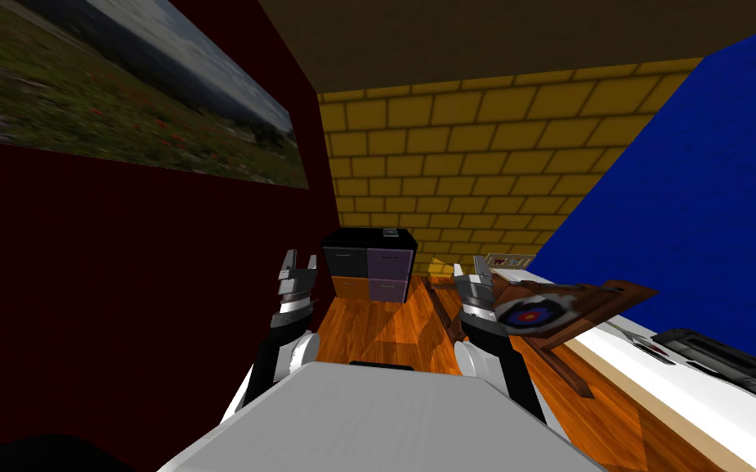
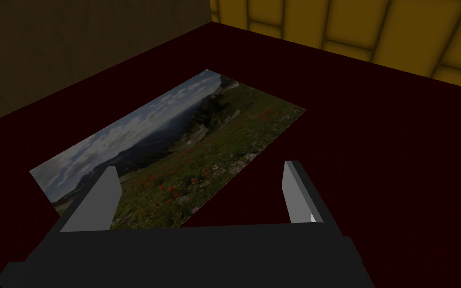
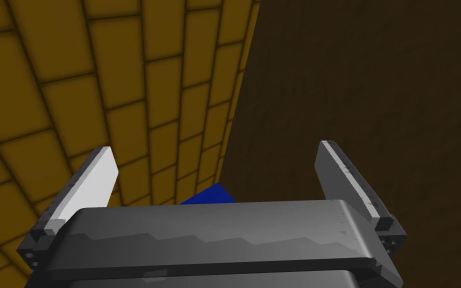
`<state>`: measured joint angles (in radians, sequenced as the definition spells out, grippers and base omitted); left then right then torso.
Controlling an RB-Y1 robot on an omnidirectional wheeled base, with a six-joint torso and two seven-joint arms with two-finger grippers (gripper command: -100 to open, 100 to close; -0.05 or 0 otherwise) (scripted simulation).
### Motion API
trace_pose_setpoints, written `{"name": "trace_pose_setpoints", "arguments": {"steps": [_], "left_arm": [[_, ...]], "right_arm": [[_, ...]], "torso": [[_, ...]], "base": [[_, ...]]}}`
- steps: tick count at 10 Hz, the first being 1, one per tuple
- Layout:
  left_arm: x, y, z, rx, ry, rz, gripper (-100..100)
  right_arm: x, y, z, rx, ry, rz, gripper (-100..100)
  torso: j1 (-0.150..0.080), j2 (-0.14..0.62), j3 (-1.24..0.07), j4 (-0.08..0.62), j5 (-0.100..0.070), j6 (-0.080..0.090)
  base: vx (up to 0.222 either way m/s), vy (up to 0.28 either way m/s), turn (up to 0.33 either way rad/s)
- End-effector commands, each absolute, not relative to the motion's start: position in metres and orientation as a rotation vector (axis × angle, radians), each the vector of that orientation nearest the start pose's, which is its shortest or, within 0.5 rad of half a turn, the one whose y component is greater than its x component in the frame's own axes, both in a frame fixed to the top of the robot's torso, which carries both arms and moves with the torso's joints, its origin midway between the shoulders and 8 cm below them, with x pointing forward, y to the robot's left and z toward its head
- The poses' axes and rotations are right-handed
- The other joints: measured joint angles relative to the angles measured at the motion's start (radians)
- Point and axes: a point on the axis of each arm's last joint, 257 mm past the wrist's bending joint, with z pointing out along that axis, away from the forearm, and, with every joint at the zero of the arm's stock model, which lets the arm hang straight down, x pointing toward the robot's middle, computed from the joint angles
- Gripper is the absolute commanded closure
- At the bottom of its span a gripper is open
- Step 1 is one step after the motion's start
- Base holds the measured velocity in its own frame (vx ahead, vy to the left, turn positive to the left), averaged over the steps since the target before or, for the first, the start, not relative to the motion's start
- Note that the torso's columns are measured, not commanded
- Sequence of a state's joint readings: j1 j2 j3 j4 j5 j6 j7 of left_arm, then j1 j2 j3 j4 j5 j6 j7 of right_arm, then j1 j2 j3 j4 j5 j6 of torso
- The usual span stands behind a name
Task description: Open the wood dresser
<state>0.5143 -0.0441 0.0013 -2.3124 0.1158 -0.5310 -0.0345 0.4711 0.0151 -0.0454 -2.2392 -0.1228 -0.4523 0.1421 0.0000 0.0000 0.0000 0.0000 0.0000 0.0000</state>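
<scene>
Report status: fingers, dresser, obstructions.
Left gripper, right gripper: fingers open, empty. Black-topped dresser, purple and orange drawer fronts, looks shut, far ahead by yellow brick wall. Brown wooden chair close beside right gripper.

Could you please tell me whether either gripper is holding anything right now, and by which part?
Nothing is held: the left gripper and the right gripper are both open and empty, well short of the dresser ahead.

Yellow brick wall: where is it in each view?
Head: yellow brick wall mid-picture, behind the dresser.
Left wrist: beyond the dark red wall, past the left hand.
Right wrist: behind the right hand, meeting the brown ceiling.
Shared landmark: that brown ceiling, bordering it in all three.
</scene>
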Motion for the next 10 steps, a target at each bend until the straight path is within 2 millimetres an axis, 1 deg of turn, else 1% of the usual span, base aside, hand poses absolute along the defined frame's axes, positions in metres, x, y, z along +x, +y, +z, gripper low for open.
{"name": "trace_pose_setpoints", "arguments": {"steps": [1, 3, 9, 10], "left_arm": [[0.3271, 0.2986, 0.0394, -0.706, 0.473, -1.342, 0], [0.3271, 0.2986, 0.0395, -0.706, 0.473, -1.342, 0], [0.3271, 0.2986, 0.0396, -0.706, 0.473, -1.342, 0], [0.3315, 0.2931, 0.0372, -0.682, 0.514, -1.348, -100]], "right_arm": [[0.356, -0.3106, 0.0068, 0.737, 0.603, 1.199, 0], [0.356, -0.3106, 0.0069, 0.737, 0.603, 1.199, 0], [0.3559, -0.3106, 0.007, 0.737, 0.603, 1.199, 0], [0.3559, -0.3106, 0.007, 0.737, 0.603, 1.199, 0]], "torso": [[0.0, 0.04, -0.082, 0.041, 0.0, 0.0], [0.0, 0.175, -0.351, 0.176, 0.0, 0.0], [0.0, 0.618, -1.234, 0.617, 0.0, 0.0], [0.0, 0.691, -1.382, 0.691, 0.0, 0.0]], "base": [[0.0, 0.0, 0.0], [0.0, 0.0, 0.0], [0.0, 0.0, 0.0], [0.011, -0.006, 0.009]]}}
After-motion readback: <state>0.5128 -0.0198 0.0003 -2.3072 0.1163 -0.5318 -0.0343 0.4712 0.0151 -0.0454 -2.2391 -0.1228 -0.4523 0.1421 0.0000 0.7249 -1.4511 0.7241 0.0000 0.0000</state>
